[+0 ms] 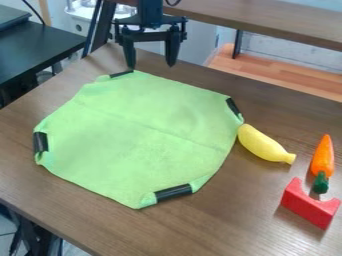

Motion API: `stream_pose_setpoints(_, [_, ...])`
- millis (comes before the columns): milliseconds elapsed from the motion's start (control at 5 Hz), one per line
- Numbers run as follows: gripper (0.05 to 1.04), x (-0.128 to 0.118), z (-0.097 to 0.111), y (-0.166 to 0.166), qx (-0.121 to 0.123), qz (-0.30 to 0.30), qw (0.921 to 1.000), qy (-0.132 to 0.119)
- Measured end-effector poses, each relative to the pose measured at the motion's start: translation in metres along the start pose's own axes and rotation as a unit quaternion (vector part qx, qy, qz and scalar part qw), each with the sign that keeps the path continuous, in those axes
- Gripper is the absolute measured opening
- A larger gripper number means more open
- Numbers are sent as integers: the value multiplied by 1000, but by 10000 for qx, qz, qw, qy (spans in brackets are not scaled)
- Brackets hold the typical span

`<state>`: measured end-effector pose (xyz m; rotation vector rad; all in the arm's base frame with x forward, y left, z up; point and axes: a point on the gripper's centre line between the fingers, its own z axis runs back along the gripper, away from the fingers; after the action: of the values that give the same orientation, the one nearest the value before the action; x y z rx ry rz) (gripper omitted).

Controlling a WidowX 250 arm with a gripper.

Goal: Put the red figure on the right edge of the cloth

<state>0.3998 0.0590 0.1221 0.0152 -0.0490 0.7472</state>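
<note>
Gripper (151, 66): black, two fingers set wide, nothing between them; hangs by the far corner of the cloth (133, 135).

Red figure (308, 212): notched block, well apart from the gripper, toward the camera and to the view's right, past the banana (264, 145); off the cloth, on the table (167, 230).

Likely faults:
Item, carrot (322, 155). Its green end lies at the figure's notch, on the gripper's side; a finger coming down there could push it or catch it along with the block.
Item, banana. Lies between gripper and figure, its near end at the cloth's right edge; a low carry could roll it, and it may crowd the spot for setting down.
Item, cloth. Soft, with a dark strip (232, 106) at the corner toward the banana; a dragging block could ruck it or settle tilted on the raised fold.
Item, notch. A grip across the cut-out could slip; the solid part should hold better.

Unclear:
The arm above the gripper, cut off by the top edge. Gripper's exact height over the table, not to be judged. Figure's side away from the camera, hidden. Contact between carrot and figure, cannot tell.
</note>
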Motion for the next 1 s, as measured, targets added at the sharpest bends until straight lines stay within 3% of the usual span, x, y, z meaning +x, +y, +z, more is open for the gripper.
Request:
stream_pose_setpoints(200, [1001,-3,-17,-1,50,-42,9999,152])
stream_pose_setpoints(400, [1001,-50,-46,-26,-75,-1022,9943,279])
stream_pose_setpoints(600, [1001,-94,-45,-61,-149,-1915,9814,59])
stream_pose_setpoints(800, [1001,-130,-40,-81,-335,-1735,9834,-420])
stream_pose_setpoints(1000, [1001,-171,-31,-114,-214,-1083,9902,-858])
